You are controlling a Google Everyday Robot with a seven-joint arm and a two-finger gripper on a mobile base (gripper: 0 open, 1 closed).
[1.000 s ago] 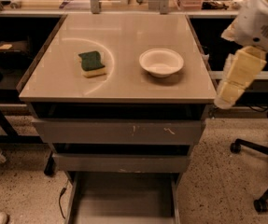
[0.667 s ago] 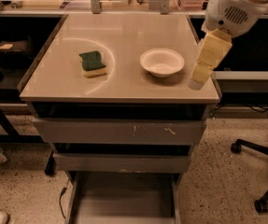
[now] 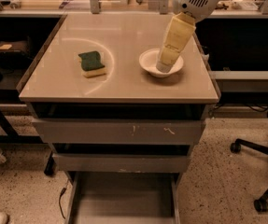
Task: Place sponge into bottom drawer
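**Your robot's hand (image 3: 163, 67) hangs over a white bowl (image 3: 145, 59) while the sponge (image 3: 92, 63) sits on the counter (image 3: 124, 85).**

Left of centre on the counter, you see the sponge lying flat, its dark green side up over the yellow foam, well apart from the hand and with nothing touching it. Below the counter, the two upper drawers (image 3: 119, 132) are pushed in. Beneath them the bottom drawer (image 3: 124, 195) is pulled out toward you, its flat grey floor bare. Right of the sponge stands the bowl, and the pale padded hand slants down from the upper right with its tip over the bowl's hollow. You cannot tell whether the hand is apart or together, or whether it touches the bowl. At far right, a chair base (image 3: 259, 171) with castors rests on the speckled floor.
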